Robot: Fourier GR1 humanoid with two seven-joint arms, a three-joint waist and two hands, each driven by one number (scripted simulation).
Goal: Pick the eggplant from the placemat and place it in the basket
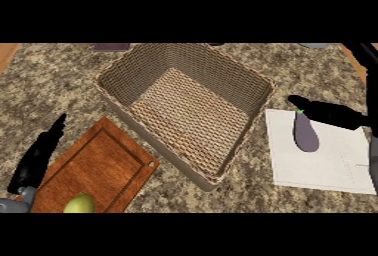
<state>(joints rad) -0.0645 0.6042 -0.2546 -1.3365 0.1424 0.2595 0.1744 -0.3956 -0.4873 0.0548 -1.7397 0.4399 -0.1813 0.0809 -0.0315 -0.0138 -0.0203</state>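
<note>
Centrally, the woven basket (pixel 184 107) sits on the counter with nothing inside. Eggplant (pixel 306 134) lies on the white placemat (pixel 325 165), right of the basket. Right hand (pixel 328 112) is over its stem end; grip cannot be made out. Left hand (pixel 37 155), fingers straight, rests near-left beside the wooden board (pixel 103 165), which carries a green fruit (pixel 80 204) cut off at the near edge.

wooden cutting board (pixel 100 167) lower left | yellow-green fruit (pixel 80 204) on its near end | speckled stone bench (pixel 44 87)
</note>
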